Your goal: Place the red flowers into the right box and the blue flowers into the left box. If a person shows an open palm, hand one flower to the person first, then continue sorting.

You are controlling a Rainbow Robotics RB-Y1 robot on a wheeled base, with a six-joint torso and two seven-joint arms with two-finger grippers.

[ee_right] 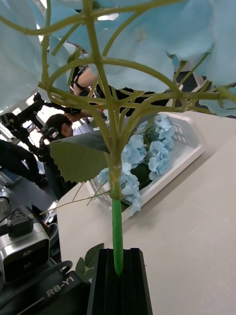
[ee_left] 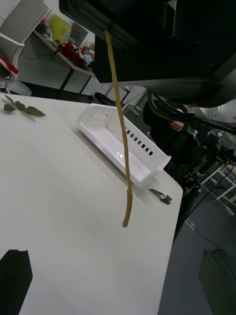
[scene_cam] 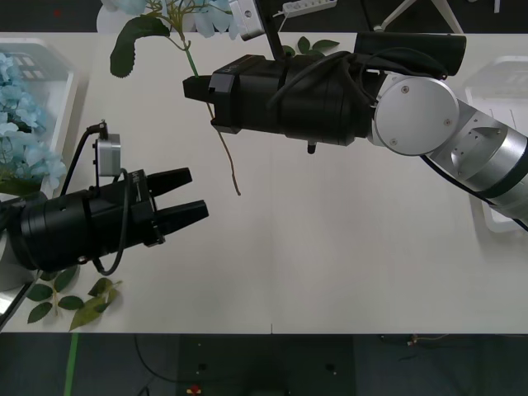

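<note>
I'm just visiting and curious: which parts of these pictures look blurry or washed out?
Right wrist view: the blue flower held in the right tool sits very close, its petals soft. Left wrist view: the black arm overhead is dark, the stalk sharp. Front view: evenly lit, table bright.

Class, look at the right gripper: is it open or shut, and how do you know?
Shut: the right gripper clamps the blue flower's green stalk between closed fingers, its tan end dangling above the table.

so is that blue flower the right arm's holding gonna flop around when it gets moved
Probably a bit. The right end effector is shut on the blue flower low on its green stalk, with the wide head above, so it looks top-heavy. The thin tan stalk end hangs free below and curves, so it likely sways. It looks light.
</note>
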